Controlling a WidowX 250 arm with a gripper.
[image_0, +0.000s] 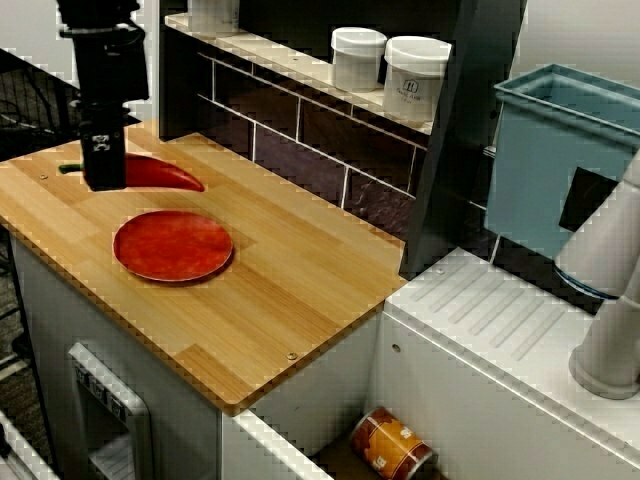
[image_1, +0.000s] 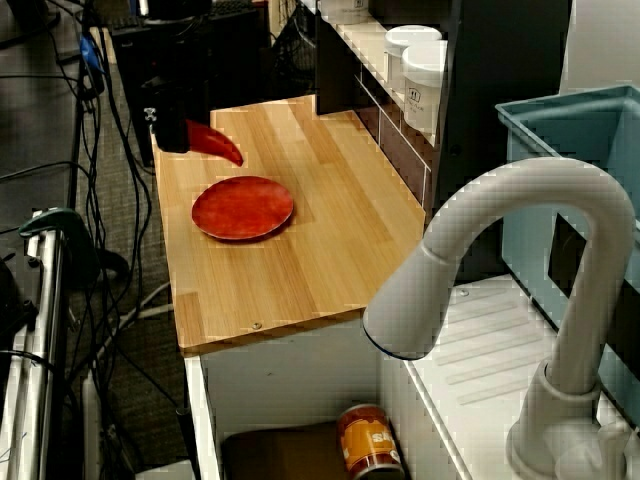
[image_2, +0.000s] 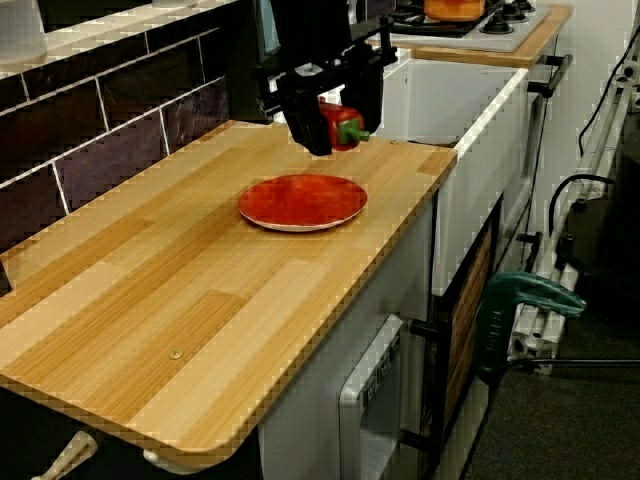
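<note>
one tool (image_0: 104, 182) holding one red pepper (image_0: 165, 176) above the counter, beside one red plate (image_0: 172, 245).

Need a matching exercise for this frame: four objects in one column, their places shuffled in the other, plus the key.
Things
1. red pepper
2. red plate
3. can
4. white jars

Places
A. on the shelf
B. lying on its side down in the sink
C. flat on the wooden counter, nothing on it
D. at the gripper, near the counter's end

Pairs: 1-D, 2-C, 3-B, 4-A
</note>
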